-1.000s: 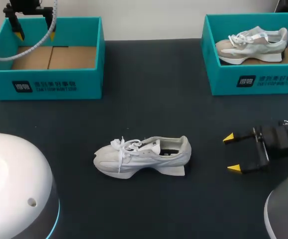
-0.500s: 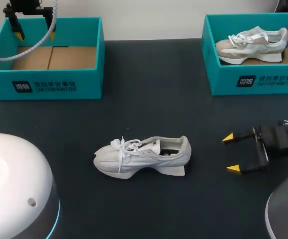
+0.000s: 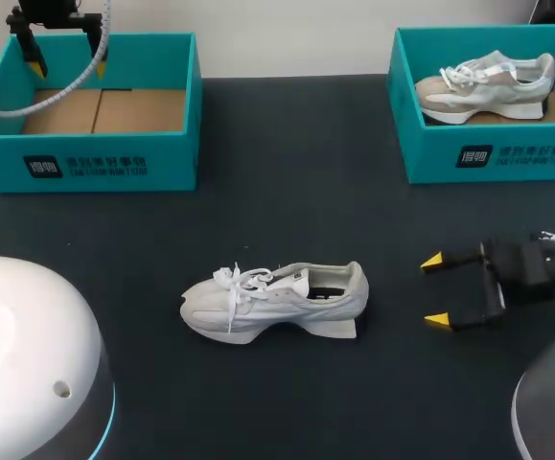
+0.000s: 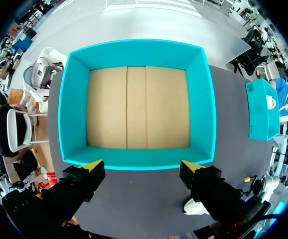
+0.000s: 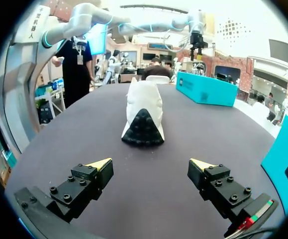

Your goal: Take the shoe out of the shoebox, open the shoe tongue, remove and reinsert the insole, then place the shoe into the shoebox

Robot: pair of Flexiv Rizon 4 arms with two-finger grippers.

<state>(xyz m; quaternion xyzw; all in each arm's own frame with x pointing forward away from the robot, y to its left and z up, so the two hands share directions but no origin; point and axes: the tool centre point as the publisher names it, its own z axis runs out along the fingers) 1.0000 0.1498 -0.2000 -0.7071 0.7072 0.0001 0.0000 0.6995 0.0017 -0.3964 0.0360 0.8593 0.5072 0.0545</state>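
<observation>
The white shoe (image 3: 275, 300) stood on its sole on the dark surface (image 3: 354, 192), well apart from the left shoebox (image 3: 85, 165). My right tool (image 3: 435, 290) was spread, near the heel but not touching it. My left tool (image 3: 66, 67) was spread too, above the left shoebox.

Open table (image 3: 306, 172) runs from the right gripper (image 3: 435, 290) to the shoe (image 3: 277, 302), with both shoeboxes (image 3: 95, 158) (image 3: 488, 153) well apart.
</observation>
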